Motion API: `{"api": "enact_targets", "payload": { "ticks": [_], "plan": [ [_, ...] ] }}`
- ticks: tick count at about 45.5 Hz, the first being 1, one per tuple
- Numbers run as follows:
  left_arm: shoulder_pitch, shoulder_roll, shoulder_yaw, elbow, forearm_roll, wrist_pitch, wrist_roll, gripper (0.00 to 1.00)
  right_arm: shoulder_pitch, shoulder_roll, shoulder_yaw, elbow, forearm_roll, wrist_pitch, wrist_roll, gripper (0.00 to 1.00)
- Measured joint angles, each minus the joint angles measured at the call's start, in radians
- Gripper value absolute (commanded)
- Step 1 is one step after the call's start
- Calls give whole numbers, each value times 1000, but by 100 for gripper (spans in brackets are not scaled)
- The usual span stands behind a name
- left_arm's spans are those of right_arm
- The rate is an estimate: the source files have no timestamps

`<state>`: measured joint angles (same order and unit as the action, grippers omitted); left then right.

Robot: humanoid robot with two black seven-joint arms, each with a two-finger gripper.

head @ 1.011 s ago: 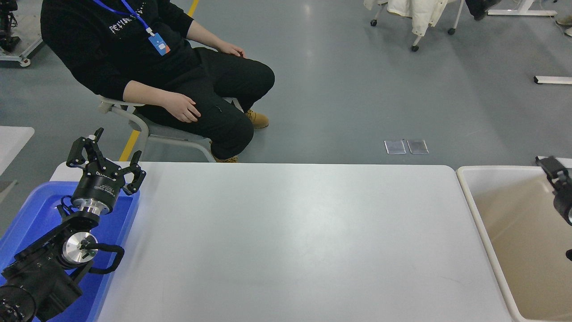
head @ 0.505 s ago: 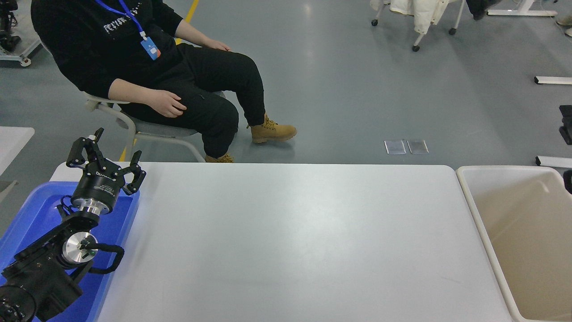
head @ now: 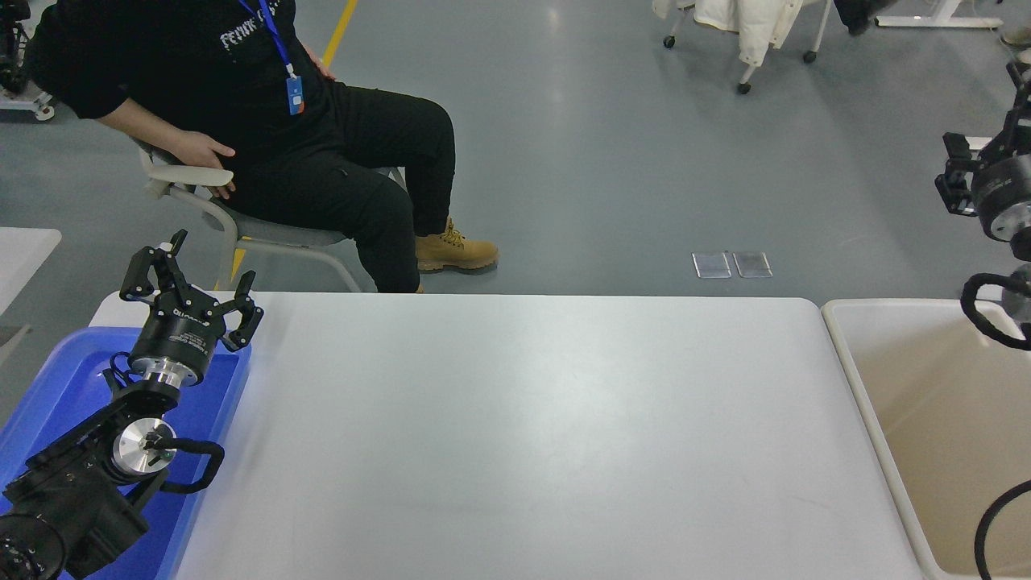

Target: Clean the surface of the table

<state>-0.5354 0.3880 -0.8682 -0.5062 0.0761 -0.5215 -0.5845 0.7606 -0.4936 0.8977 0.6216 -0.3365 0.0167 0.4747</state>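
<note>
The white bench (head: 532,435) spreads between both claws: left claw (head: 189,278) spread open above the blue tray (head: 48,387), right claw (head: 979,173) raised beyond the bench's right end, grip unclear.

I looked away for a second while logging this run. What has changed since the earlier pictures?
The right gripper rose from over the beige tub to high at the right edge. The seated person shifted. The left gripper, over the blue tray, and the table surface look unchanged.

The white table surface (head: 532,435) carries a blue plastic tray (head: 56,379) at its left end, with a beige tub (head: 866,379) just beside its right edge.
</note>
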Motion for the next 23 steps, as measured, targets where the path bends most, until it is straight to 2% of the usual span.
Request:
{"api": "enact_targets", "payload": {
  "ticks": [11,23],
  "plan": [
    [0,0,0,0,0,0,0,100,-108,59,19,20,-3,1,58,99],
    [0,0,0,0,0,0,0,100,-142,112,24,-30,-4,-5,76,99]
  ]
}}
